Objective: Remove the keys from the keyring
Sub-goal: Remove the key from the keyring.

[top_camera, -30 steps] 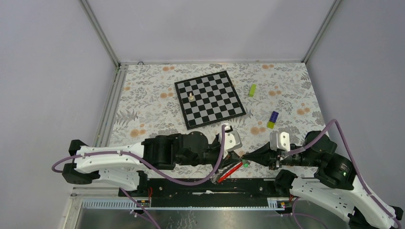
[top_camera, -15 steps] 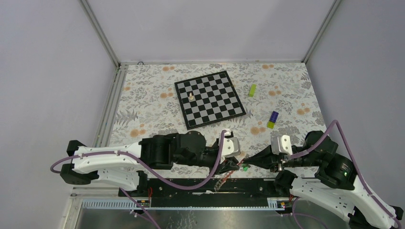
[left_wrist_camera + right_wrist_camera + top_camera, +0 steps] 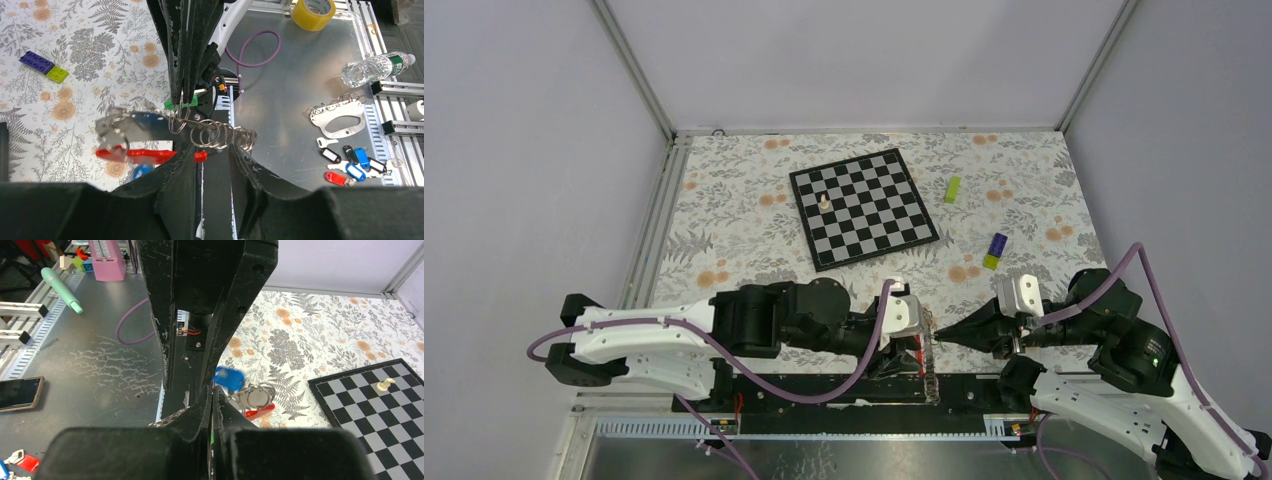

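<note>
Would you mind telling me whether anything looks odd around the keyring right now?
Yes: the keyring dangles in mid-air from one of its wire rings pinched in the shut right claw, its chain strung across the open left claw.

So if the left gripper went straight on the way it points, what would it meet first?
Most likely the keyring, its silvery coils hanging right off the open left gripper's tips; the right gripper, shut on a wire ring, sits just behind.

Chessboard (image 3: 864,208): tilted on floral table (image 3: 734,215), one pale pawn (image 3: 824,201) upright near far-left corner
Lime-green block (image 3: 952,189): right of board, apart
Purple-and-yellow block (image 3: 996,250): nearer, farther right
Water bottle (image 3: 377,68): lying on side
</note>
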You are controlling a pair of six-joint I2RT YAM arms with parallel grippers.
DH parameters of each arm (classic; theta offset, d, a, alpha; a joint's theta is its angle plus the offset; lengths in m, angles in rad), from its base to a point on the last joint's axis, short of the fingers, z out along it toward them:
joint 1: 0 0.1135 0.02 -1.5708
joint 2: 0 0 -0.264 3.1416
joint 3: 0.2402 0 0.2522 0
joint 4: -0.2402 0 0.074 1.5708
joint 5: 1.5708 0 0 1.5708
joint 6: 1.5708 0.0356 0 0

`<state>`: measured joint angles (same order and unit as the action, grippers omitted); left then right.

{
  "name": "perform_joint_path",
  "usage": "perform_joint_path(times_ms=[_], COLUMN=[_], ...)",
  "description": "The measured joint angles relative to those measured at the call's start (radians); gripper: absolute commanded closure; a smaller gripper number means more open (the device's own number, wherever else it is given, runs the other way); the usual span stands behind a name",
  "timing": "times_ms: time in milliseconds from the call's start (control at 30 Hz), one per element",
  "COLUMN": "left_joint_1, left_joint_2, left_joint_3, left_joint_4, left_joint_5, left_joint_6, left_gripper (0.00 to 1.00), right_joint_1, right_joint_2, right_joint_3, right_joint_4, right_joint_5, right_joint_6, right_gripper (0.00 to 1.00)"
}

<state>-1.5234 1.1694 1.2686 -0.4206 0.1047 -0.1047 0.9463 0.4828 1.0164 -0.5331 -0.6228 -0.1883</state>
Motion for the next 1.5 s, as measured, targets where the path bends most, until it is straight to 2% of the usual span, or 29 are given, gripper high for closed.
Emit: perform_joint_path(times_ms=[300,567,867,1100,1500], left_joint_1=[0.0,0.0,0.0,-0.004,-0.019], left_joint_2=[-0.043,-0.129,-0.226,-0.232,-0.211], left_joint_3=[-0.007,-0.075,-0.167,-0.22,-0.249], left_joint_4=[0.008,0.059,0.164,0.268,0.345], left_joint_5=[-0.063,-0.182,-0.335,-0.379,-0.399], left_joint_6=[-0.007,-0.019,-0.013,0.045,0.137], left_gripper=[0.59,0.57,0.5,0.38,0.35], right_joint_1=[0.0,0.0,-0.002,-0.004,-0.004], right_joint_2=[0.005,0.056,0.122,0.206,0.225], right_joint_3=[0.0,0.015,0.065,0.119,0.129], right_joint_4=[0.0,0.001,-0.009,-0.039,-0.053], right_joint_5=[0.005,0.039,0.187,0.274,0.325], right_joint_6=[0.046,0.147,0.322,0.435,0.552], right_gripper=[1.0,1.0,1.0,1.0,1.0])
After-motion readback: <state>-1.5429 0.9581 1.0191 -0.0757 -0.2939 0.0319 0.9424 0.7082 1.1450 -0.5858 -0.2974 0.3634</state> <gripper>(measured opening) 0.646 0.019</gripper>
